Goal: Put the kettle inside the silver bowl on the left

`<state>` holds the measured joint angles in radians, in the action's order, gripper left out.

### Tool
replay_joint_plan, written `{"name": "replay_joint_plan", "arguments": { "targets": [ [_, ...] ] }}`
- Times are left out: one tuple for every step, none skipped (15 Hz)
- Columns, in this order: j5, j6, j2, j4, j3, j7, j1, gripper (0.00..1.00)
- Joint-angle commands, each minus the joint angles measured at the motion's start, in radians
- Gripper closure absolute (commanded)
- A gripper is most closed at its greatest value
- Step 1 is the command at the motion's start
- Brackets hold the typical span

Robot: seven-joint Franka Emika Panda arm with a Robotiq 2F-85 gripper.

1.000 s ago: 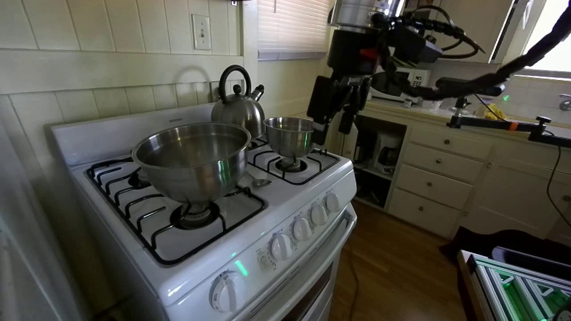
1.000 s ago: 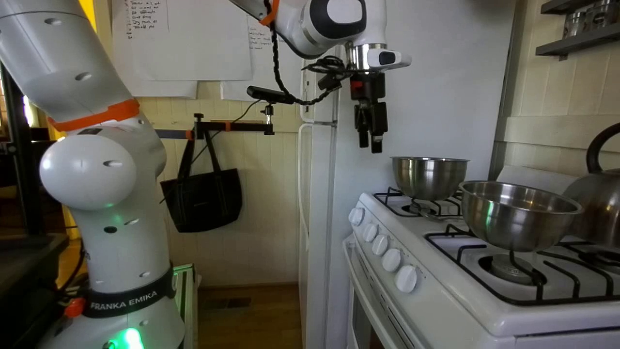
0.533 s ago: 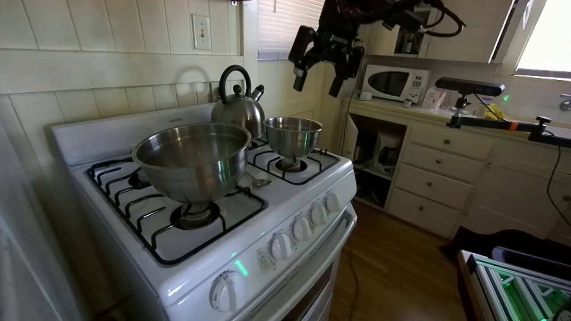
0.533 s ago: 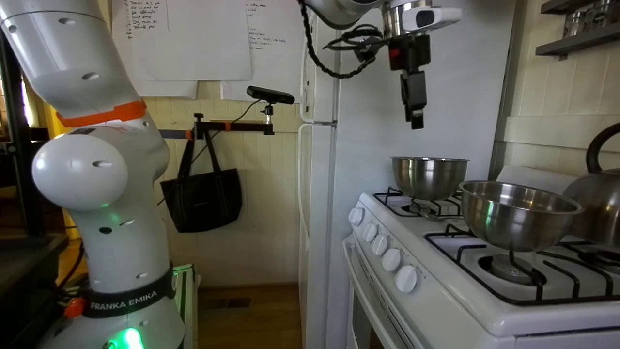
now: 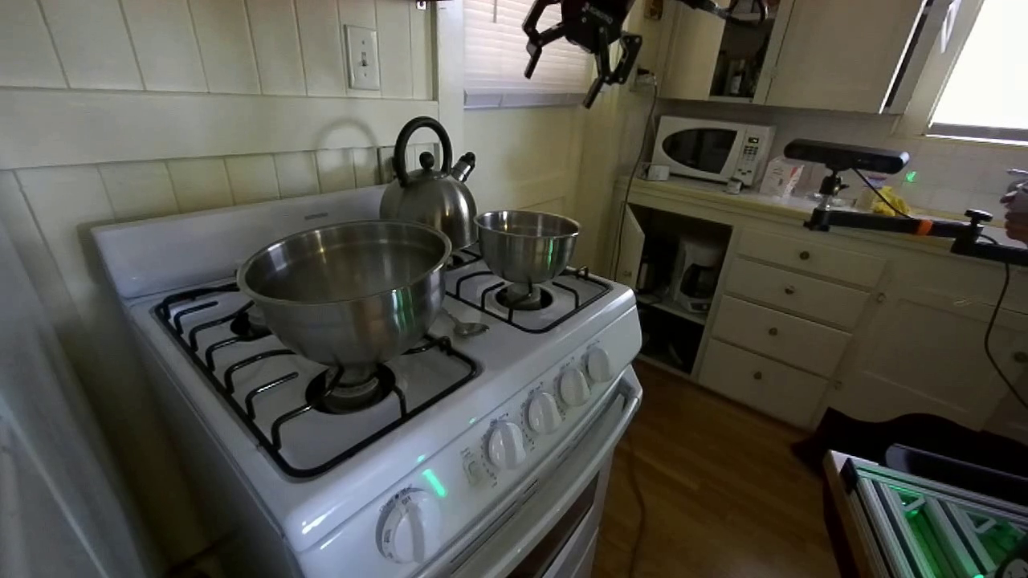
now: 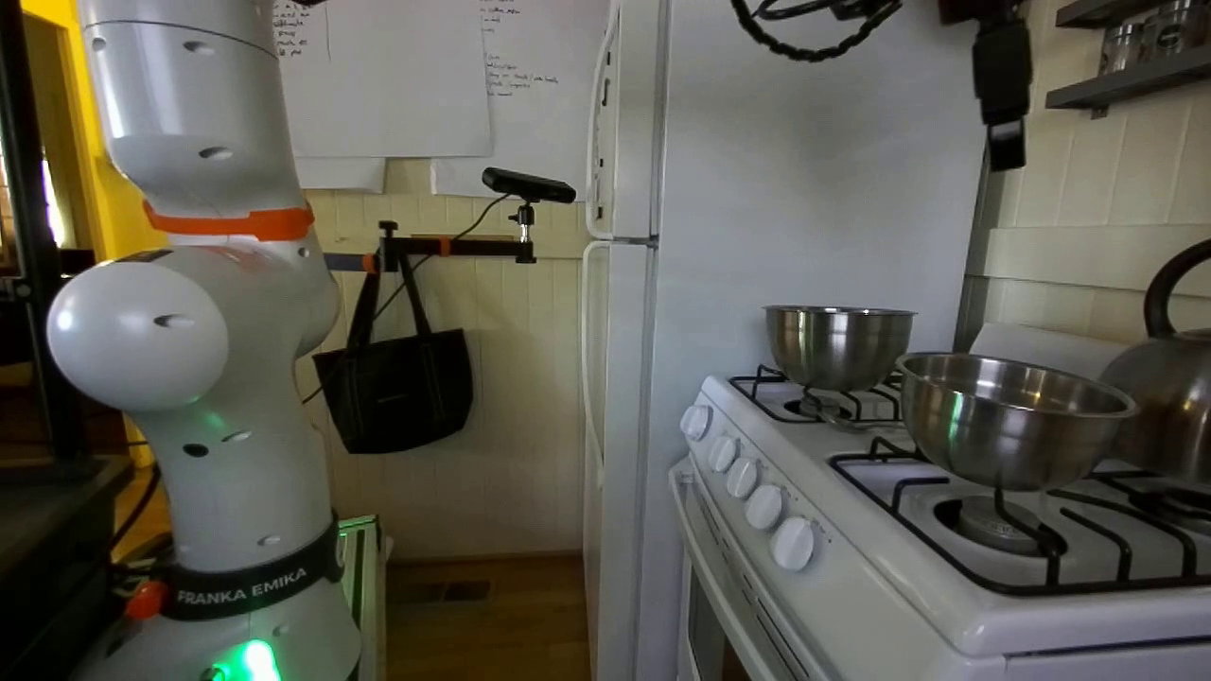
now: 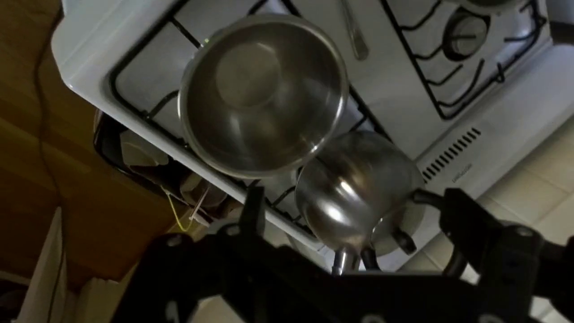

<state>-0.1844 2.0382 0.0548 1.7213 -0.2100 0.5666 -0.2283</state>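
The kettle [image 5: 434, 209] is shiny steel with a black arched handle and stands upright on the back of the stove. It also shows in an exterior view [image 6: 1168, 407], cut by the right edge. The large silver bowl [image 5: 361, 329] sits over a front burner at the left; it also shows near the fridge [image 6: 837, 352]. In the wrist view only a sliver of this bowl [image 7: 489, 2] shows at the top edge. My gripper [image 5: 562, 80] is open and empty, high above the stove. In the wrist view the kettle [image 7: 354, 179] appears between the spread fingers [image 7: 354, 195].
A smaller steel bowl [image 5: 526, 253] stands on the other front burner, close beside the kettle. A spoon [image 5: 467, 326] lies between the grates. The fridge [image 6: 814, 189] stands beyond the stove. A wall shelf [image 6: 1126, 80] with jars hangs above. A camera arm [image 5: 883, 221] juts in.
My gripper has risen, moved toward the back of the stove and turned, so its fingers now look spread wider. A hand has appeared at an exterior view's right edge. Kettle and bowls have not moved.
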Motion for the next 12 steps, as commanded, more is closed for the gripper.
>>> {"name": "replay_joint_plan", "arguments": {
  "targets": [
    [-0.070, -0.072, -0.164, -0.254, -0.023, 0.158, -0.014, 0.00],
    [-0.083, -0.082, -0.203, -0.310, -0.029, 0.204, -0.018, 0.00],
    [-0.098, -0.093, -0.238, -0.364, -0.034, 0.250, -0.021, 0.00],
    [-0.056, -0.037, -0.140, -0.224, -0.026, 0.168, -0.009, 0.00],
    [-0.065, -0.041, -0.170, -0.263, -0.027, 0.200, -0.011, 0.00],
    [-0.070, -0.045, -0.195, -0.296, -0.029, 0.216, -0.012, 0.00],
    [-0.072, -0.046, -0.211, -0.314, -0.030, 0.225, -0.012, 0.00],
    [-0.073, -0.047, -0.221, -0.325, -0.031, 0.231, -0.012, 0.00],
    [-0.073, -0.049, -0.226, -0.332, -0.031, 0.234, -0.012, 0.00],
    [-0.074, -0.051, -0.228, -0.335, -0.032, 0.235, -0.012, 0.00],
    [-0.074, -0.053, -0.228, -0.336, -0.032, 0.236, -0.013, 0.00],
    [-0.074, -0.054, -0.228, -0.337, -0.032, 0.236, -0.013, 0.00]
  ]
}}
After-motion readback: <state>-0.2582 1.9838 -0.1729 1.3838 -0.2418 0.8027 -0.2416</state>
